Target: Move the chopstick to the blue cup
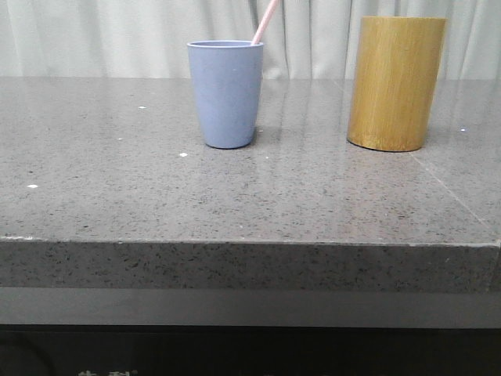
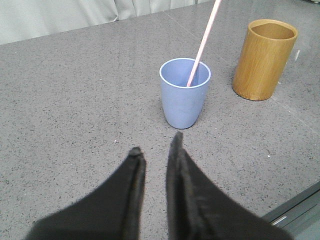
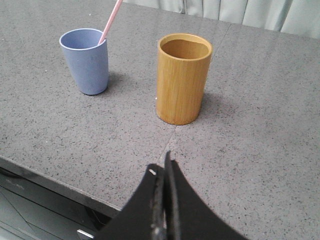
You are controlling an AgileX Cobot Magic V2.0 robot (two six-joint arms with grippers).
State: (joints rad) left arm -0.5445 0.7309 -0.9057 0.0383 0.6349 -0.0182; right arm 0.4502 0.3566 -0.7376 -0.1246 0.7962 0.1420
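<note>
The blue cup [image 1: 225, 92] stands upright on the grey stone table, left of the bamboo cylinder. A pale pink chopstick [image 1: 264, 22] leans in the cup, its slim end rising past the rim to the right. The cup [image 2: 184, 92] and the chopstick [image 2: 203, 43] also show in the left wrist view, and again in the right wrist view, cup [image 3: 86, 60] and chopstick [image 3: 111, 20]. My left gripper [image 2: 156, 145] is open and empty, short of the cup. My right gripper [image 3: 161, 167] is shut and empty, near the table's front edge, short of the cylinder. Neither gripper shows in the front view.
A tall yellow-brown bamboo cylinder [image 1: 395, 83] stands right of the cup; its inside looks empty in the right wrist view [image 3: 182, 77]. The table's front edge [image 1: 250, 243] runs across the front view. A pale curtain hangs behind.
</note>
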